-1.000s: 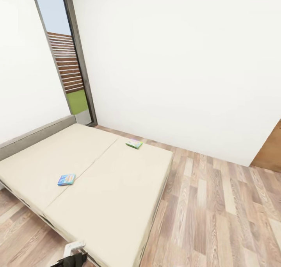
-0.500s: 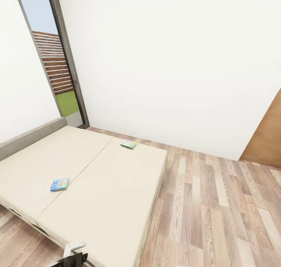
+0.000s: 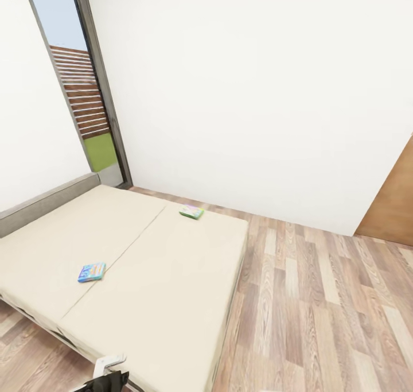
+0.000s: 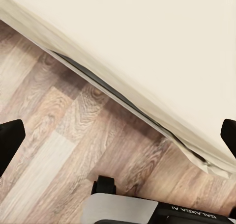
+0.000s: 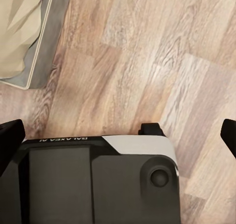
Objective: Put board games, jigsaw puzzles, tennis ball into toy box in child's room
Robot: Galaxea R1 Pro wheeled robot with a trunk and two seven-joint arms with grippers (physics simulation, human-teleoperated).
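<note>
Panning slightly, the head camera has shifted; both board games, blue (image 3: 92,272) and green-edged (image 3: 191,212), lie well apart on the bed (image 3: 172,277). Left gripper (image 4: 118,135) and right gripper (image 5: 118,135) spread wide, empty.

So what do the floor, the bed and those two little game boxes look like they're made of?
The floor looks like matte wood planks, with grain and mixed brown tones. The bed has a beige mattress that looks like plain soft fabric, on a grey frame of unclear material. The blue board game and the green board game look like printed cardboard, though they show too small to be sure.
</note>
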